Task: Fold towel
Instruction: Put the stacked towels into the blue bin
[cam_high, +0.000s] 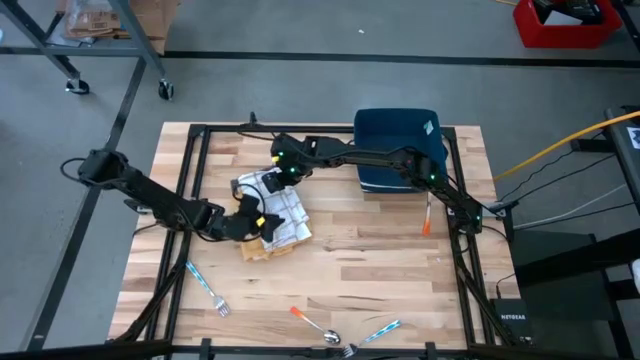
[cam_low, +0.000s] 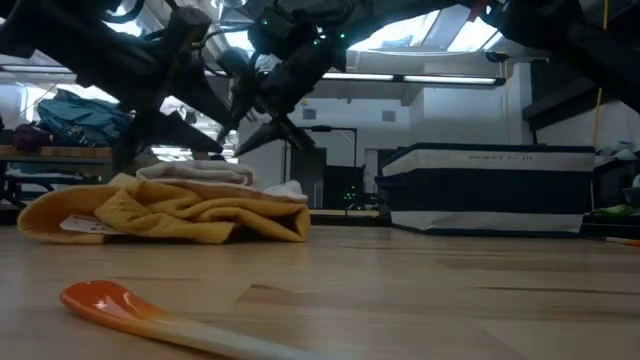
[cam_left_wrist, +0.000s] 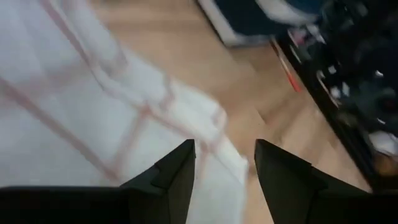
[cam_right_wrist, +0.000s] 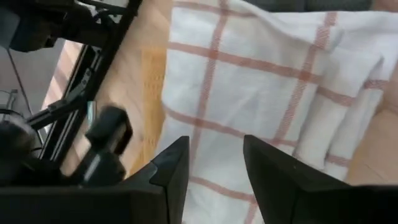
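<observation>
White cloth towel with thin red check lines (cam_high: 278, 212) lying rumpled on the wooden slat table (cam_high: 370, 260), left of the table's middle, partly over a mustard-yellow cloth (cam_high: 262, 248) that sticks out on the side toward the near edge. Left hand (cam_high: 256, 222) raised at the towel's left side, fingers (cam_left_wrist: 168, 180) parted above the checked fabric, gripping nothing. Right hand (cam_high: 283, 165) reaching across from the right side to the towel's far end, fingers (cam_right_wrist: 171, 168) likewise spread over the cloth with nothing between them. Dark blue fabric basket with a white rim (cam_high: 398, 148) at the far edge, right of centre. Orange-handled utensil (cam_high: 427, 217) just toward the near edge from the basket. Blue-handled fork (cam_high: 207, 288) near the near left corner; orange-handled spoon (cam_high: 316, 324) and another blue-handled fork (cam_high: 372, 337) along the near edge.
</observation>
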